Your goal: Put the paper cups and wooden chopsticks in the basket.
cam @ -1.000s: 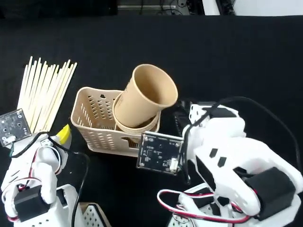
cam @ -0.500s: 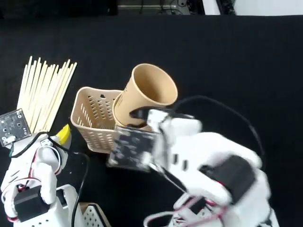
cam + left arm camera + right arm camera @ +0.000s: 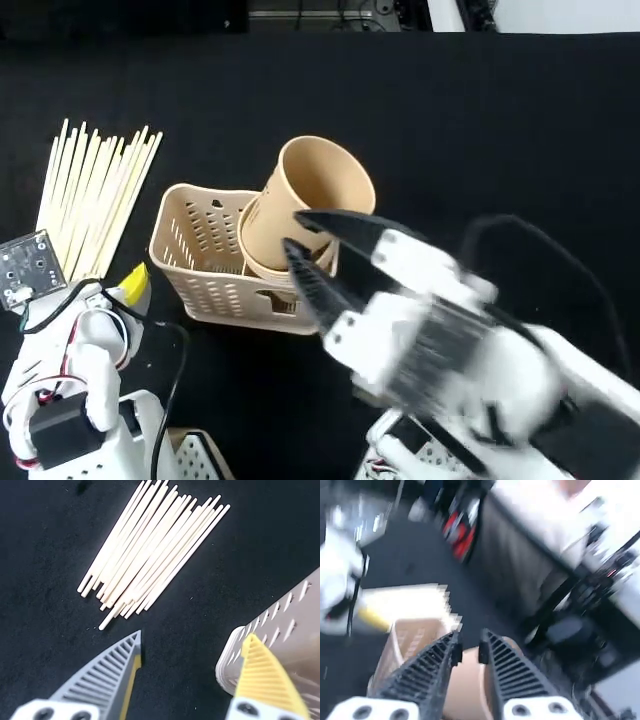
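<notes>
Paper cups sit stacked, tilted in the basket, right hand spread empty at their 5 o'clock, left hand released too, so next, I reckon, push the tilted cup down into the stack!

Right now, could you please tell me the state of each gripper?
Left gripper: open, holding nothing.
Right gripper: open, holding nothing.

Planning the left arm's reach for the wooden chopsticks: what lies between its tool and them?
Only bare black table. The left wrist view shows the open left tool above it, with the chopsticks just beyond the fingertips.
</notes>
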Action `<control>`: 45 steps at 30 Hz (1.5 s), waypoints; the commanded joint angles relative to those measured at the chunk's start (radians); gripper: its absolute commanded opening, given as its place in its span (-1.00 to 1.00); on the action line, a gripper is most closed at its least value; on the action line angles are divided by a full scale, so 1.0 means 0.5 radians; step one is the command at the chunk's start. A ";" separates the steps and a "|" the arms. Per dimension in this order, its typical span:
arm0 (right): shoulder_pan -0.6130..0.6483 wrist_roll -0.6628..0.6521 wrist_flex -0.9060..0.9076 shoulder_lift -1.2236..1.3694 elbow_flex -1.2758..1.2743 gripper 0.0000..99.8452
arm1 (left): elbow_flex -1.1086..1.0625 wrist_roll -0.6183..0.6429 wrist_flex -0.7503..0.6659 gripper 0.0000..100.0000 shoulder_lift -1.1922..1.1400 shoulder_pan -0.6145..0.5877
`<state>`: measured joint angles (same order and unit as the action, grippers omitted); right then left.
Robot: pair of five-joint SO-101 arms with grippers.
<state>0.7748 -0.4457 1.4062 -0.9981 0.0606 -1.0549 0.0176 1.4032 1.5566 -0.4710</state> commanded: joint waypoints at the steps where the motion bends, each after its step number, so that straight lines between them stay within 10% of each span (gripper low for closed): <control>1: -0.227 0.163 -0.181 -0.094 -0.029 -0.96 | 0.005 0.003 -0.046 -0.39 0.009 0.002; 7: -0.700 0.399 -0.801 -0.244 -0.916 -0.98 | 0.005 0.003 -0.046 -0.39 0.009 -0.005; 12: -0.451 0.482 -1.258 -0.456 -1.631 -0.98 | 0.005 0.003 -0.046 -0.39 0.009 -0.002; 35: -0.279 0.405 -1.185 -0.404 -1.327 -0.98 | 0.002 0.003 -0.046 -0.39 0.009 -0.005; 45: -0.442 0.390 -1.267 -0.330 -2.239 -0.98 | 0.002 0.003 -0.046 -0.39 0.009 -0.002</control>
<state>0.5800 -0.2340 0.8140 -1.1761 -0.9413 -1.0579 0.0176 1.4032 1.5566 -0.4710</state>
